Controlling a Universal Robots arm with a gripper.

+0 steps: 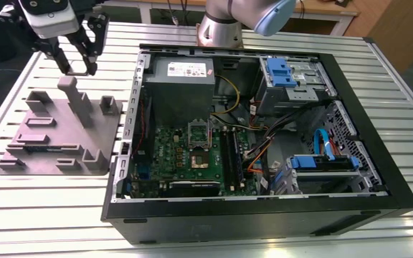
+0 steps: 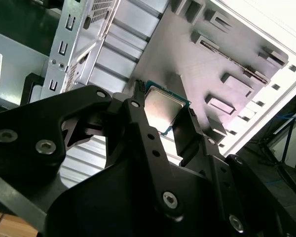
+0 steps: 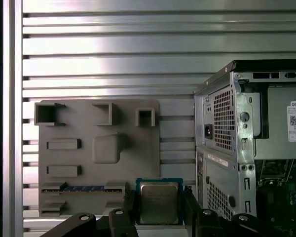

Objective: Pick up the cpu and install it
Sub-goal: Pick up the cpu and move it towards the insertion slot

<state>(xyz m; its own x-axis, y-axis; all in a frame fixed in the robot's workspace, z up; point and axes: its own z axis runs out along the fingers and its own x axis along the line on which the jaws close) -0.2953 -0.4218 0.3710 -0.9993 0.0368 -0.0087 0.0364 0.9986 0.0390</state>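
Claw (image 1: 79, 67) clamped on the cpu (image 3: 159, 202), chip gripped by two opposite edges, silver top facing the first wrist view, held in the air over the grey moulded tray (image 1: 56, 137), at the exterior view's left of the open computer case (image 1: 378, 177), slatted metal worktop (image 1: 41, 215) beneath.

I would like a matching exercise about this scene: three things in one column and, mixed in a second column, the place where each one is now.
Things:
1. cpu
2. long circuit strip
3. grey metal box with a white label

Places:
A. inside the open computer case
B. gripped in the hand
C. lying in a slot of the grey plate

Pairs: 1-B, 2-C, 3-A.
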